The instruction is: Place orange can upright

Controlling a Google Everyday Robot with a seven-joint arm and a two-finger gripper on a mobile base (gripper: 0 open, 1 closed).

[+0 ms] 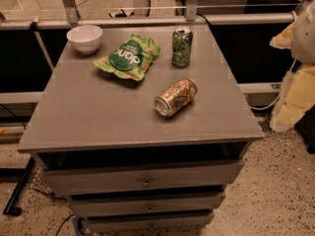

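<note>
Grey drawer table (88,117) fills the view, with its top sloping away from me. What I take for the gripper (306,36) is the pale rounded shape at the upper right frame edge, off the table's right side and cut by the frame. I can't tell whether it is released or clenched, and nothing is visibly held.

Green chip bag (129,57) lies flat at far centre-left, with the white bowl (84,37) at the far left corner. Green can (182,46) stands upright at far centre-right.

Orange can (176,98) lies on its side, right of centre on the top and apart from everything else. It sits to the left of the gripper and nearer the front. Its long axis runs diagonally, with one silver end pointing near-left toward me and the other far-right, roughly toward the green can.

My read is that nothing has started. The reach has to come in leftward over the right edge and grasp across the barrel, square to that diagonal. Bare top to the can's left and front gives room to stand it up. The right edge is closer, and the can may roll.
</note>
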